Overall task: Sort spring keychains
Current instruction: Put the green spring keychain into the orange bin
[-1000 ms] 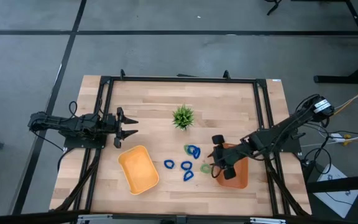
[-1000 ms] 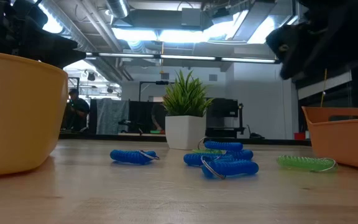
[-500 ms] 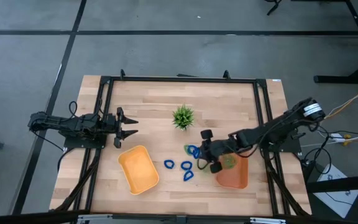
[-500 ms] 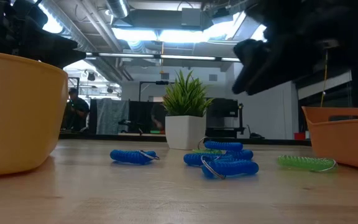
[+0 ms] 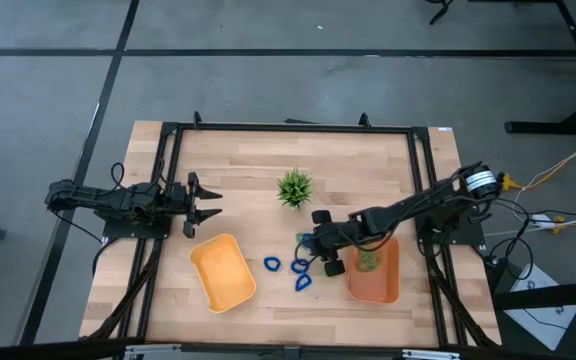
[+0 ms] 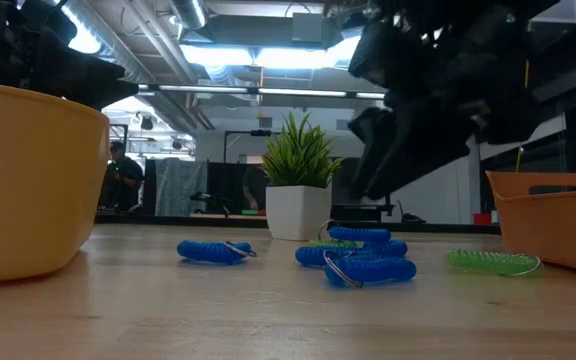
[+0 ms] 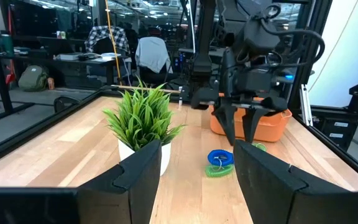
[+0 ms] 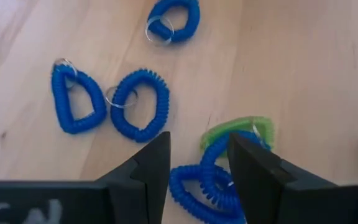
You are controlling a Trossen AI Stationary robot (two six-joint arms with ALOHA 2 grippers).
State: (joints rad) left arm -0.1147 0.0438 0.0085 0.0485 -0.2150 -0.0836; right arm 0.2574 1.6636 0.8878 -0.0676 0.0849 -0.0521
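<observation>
Several dark blue spring keychains lie flat on the wooden table: three loose ones (image 8: 140, 104) (image 8: 73, 96) (image 8: 174, 18) and a small pile (image 5: 310, 242) of blue rings with a light green one (image 8: 238, 132). Another green keychain (image 6: 493, 262) lies beside the orange tray (image 5: 383, 285), and one more green (image 5: 368, 261) lies inside it. My right gripper (image 5: 316, 245) hangs open just above the pile, slanting down, touching nothing. My left gripper (image 5: 208, 205) waits open at the table's left, pointing level.
A yellow tray (image 5: 223, 272) stands left of the keychains. A small potted artificial plant (image 5: 294, 187) stands behind them, toward the far edge. A black frame (image 5: 288, 128) runs around the table.
My right gripper has swung from above the orange tray toward the table's left and sunk, coming to hang over the pile of keychains. Its fingers have kept the same gap. The keychains have not moved.
</observation>
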